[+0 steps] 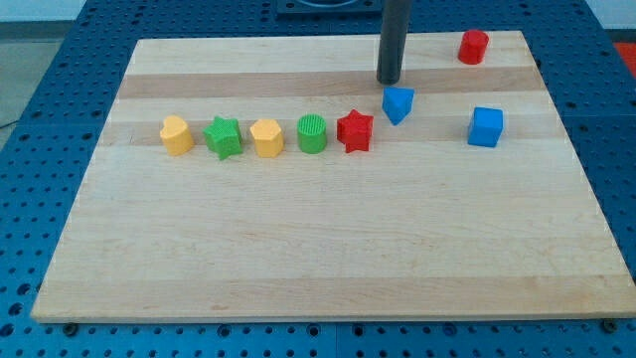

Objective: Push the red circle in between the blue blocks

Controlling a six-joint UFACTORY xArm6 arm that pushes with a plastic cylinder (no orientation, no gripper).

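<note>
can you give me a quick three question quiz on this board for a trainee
1. True or false: the red cylinder block lies between the blue triangular block and the blue cube block.
2. Which block is nearest my tip? A) green star block B) blue triangular block C) red star block
3. How many blocks form the row left of the blue triangular block?

Key: 1 false, it sits near the view's top right corner; 2 B; 3 five.

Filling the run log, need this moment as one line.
tip: just behind blue triangle block | red circle: top right, unmoved toward gap | blue cube: right | task: not done
</note>
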